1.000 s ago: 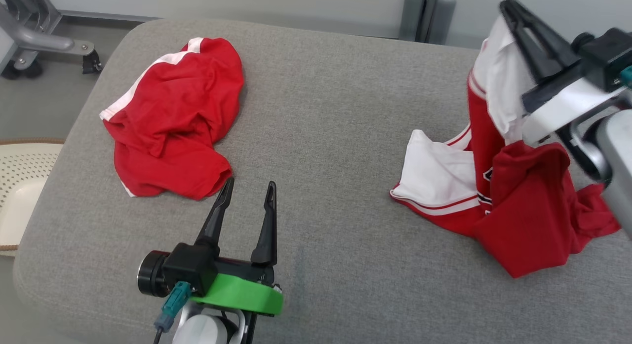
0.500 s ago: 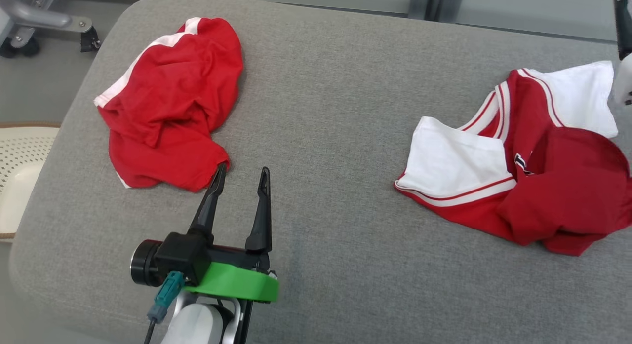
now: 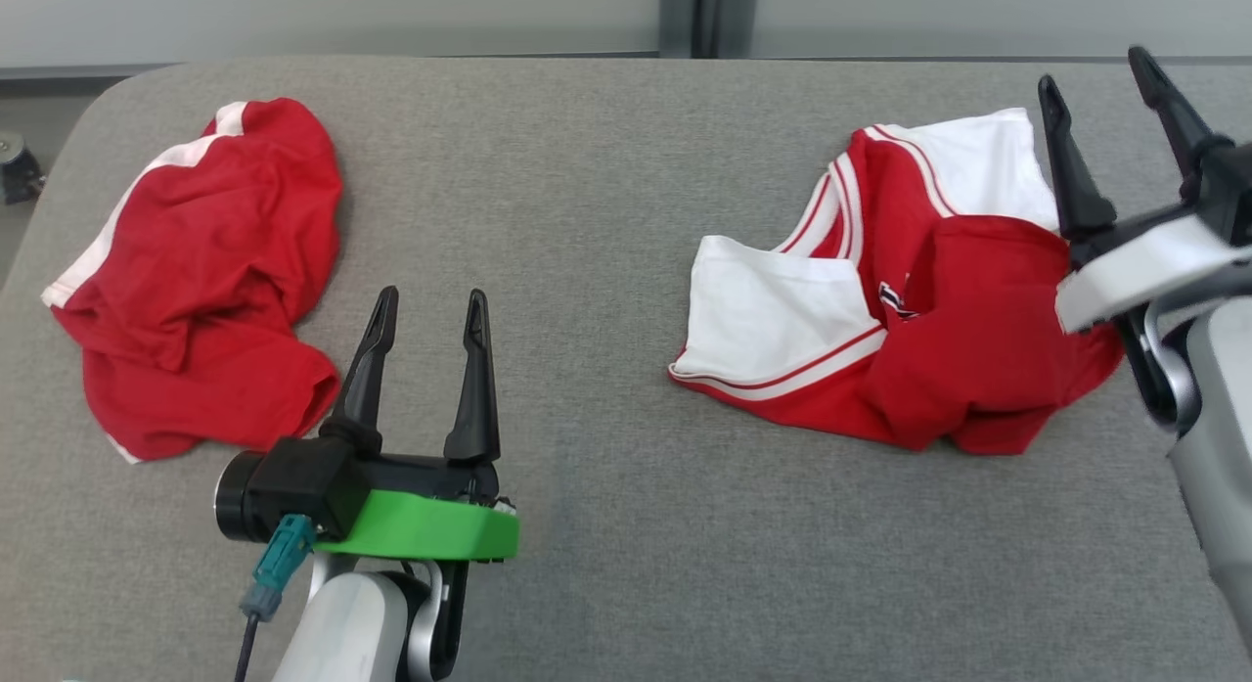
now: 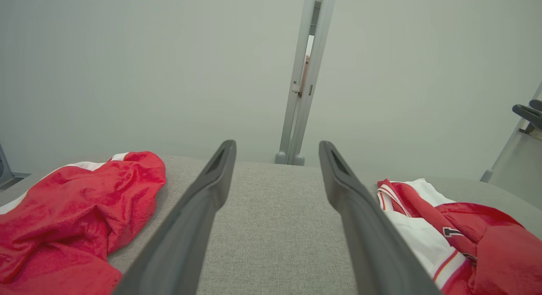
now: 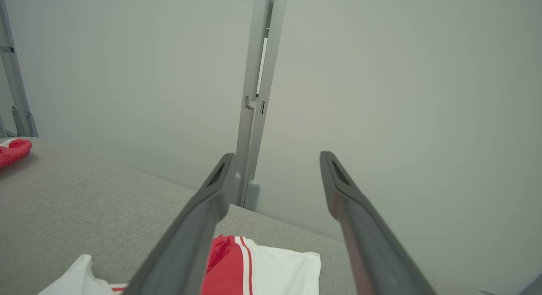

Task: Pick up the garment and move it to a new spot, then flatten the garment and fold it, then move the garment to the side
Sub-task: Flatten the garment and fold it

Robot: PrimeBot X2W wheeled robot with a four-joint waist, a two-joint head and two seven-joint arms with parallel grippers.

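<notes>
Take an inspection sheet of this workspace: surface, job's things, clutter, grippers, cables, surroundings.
Surface: grey fabric pad, rounded corners, no stains seen.
Job's things: red-and-white jersey lying crumpled on the pad's right side, not flattened or folded.
Clutter: red garment with white trim bunched on the pad's left side, apart from the jersey.
Grippers: left gripper open, empty, over bare pad beside the red garment; right gripper open, empty, at the jersey's right edge.
Cables: teal plug and dark cable at the left wrist, clear of the cloth.
Surroundings: pale wall with a grey post behind the pad.
</notes>
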